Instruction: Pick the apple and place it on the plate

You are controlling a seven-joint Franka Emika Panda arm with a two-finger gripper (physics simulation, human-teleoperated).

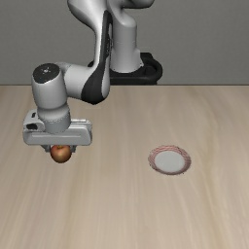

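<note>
A small red-brown apple [60, 154] rests on the wooden table at the exterior view's left. My gripper [58, 148] hangs straight over it, the wide hand just above the apple, so most of it shows. The fingers show in part on either side of the apple. A small white plate [170, 160] with a reddish rim lies on the table to the right, well apart from the apple.
The wooden table [126, 209] stretches from left to right with open surface in front. The robot's black base [146, 70] stands at the back edge, against a grey wall.
</note>
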